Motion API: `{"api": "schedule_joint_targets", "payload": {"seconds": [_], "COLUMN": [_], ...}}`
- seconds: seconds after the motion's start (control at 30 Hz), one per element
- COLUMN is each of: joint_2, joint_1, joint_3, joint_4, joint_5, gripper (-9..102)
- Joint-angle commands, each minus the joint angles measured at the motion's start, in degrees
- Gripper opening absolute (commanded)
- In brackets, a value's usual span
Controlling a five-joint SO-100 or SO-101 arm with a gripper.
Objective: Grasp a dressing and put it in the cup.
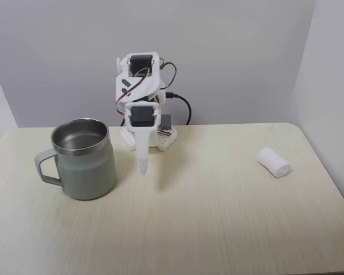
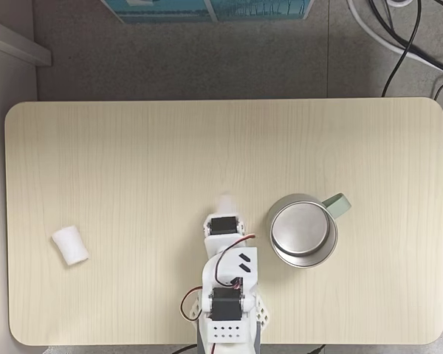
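Note:
The dressing [image 1: 274, 162] is a small white gauze roll lying on the table's right side in one fixed view and at the left [image 2: 70, 245] in the top-down fixed view. The cup [image 1: 86, 169], a pale grey-green mug with a steel inside, stands upright and empty at the left, handle pointing left; from above the cup [image 2: 303, 230] sits just right of the arm. My gripper [image 1: 143, 165] hangs point-down from the folded arm, shut with nothing in it, beside the cup and far from the dressing. From above, the gripper [image 2: 223, 203] tip is blurred.
The arm's white base [image 1: 149, 137] sits at the table's back edge. The light wooden table [image 2: 207, 140] has rounded corners, and grey walls close it in behind and at the right. Black cables [image 2: 406, 37] lie on the floor beyond the table.

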Motion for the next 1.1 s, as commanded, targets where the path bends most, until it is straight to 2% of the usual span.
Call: {"api": "schedule_joint_targets", "payload": {"seconds": [0.0,0.33,0.47,0.6,0.77,1.07], "joint_2": [0.0,0.0,2.4,16.8,38.6,62.1], "joint_1": [0.1,0.1,-1.1,-5.0,-11.7,-31.3], "joint_3": [0.4,5.4,14.2,28.7,53.5,87.0], "joint_4": [-0.5,-0.6,1.9,4.1,12.6,32.3], "joint_5": [-0.5,-5.9,-8.6,-11.7,-15.8,-25.8], "gripper": [0,0,0,0,0,7]}}
